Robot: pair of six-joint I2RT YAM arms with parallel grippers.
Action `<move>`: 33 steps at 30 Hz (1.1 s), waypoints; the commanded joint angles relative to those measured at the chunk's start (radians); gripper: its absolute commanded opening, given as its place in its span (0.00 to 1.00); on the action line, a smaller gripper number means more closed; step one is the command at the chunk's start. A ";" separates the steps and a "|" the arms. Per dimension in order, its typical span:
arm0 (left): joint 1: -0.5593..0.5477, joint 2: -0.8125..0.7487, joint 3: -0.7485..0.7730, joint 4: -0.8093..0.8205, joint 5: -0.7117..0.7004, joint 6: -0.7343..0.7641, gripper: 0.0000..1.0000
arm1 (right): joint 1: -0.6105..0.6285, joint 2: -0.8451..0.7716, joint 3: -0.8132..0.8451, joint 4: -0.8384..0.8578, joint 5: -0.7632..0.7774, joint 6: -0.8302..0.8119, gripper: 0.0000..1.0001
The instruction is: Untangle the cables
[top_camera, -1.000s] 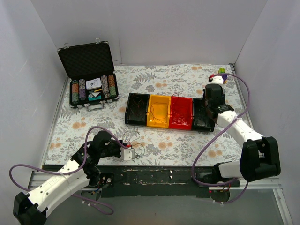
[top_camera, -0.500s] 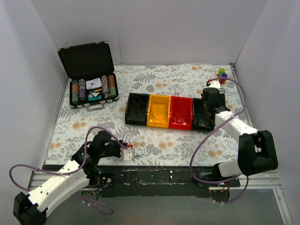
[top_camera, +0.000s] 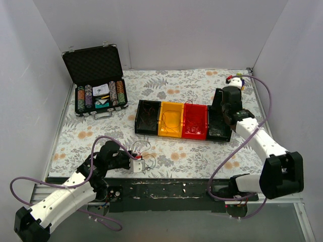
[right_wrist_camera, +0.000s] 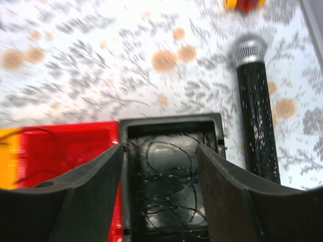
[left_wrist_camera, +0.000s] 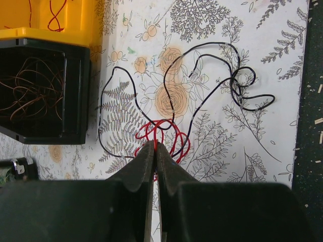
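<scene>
We find the left gripper point(left_wrist_camera: 155, 147) closed, pinching the red loops of the cables point(left_wrist_camera: 157, 123) near the front edge of the floral table point(left_wrist_camera: 262, 30) (black strands trail beside them). The right gripper point(right_wrist_camera: 159, 148) hangs wide apart, holding nothing, above a black bin point(right_wrist_camera: 171, 120).

Left pincer point(left_wrist_camera: 155, 147) pressed tight, left arm point(top_camera: 65, 194) low; right pincer point(right_wrist_camera: 159, 147) wide apart, right arm point(top_camera: 257, 137) outstretched.

light: bright, even | shadows: soft | right wrist: motion-blurred — left wrist sharp
</scene>
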 commanded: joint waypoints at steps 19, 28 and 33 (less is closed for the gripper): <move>0.018 -0.016 -0.036 0.026 0.005 -0.081 0.00 | 0.944 -0.354 -0.424 0.328 -0.074 0.130 0.82; 0.023 -0.011 -0.024 0.021 0.009 -0.096 0.00 | 1.101 0.001 -0.343 0.566 -0.057 0.068 0.82; 0.024 -0.011 -0.008 0.014 0.011 -0.107 0.00 | 1.101 0.145 -0.284 0.698 -0.095 0.088 0.80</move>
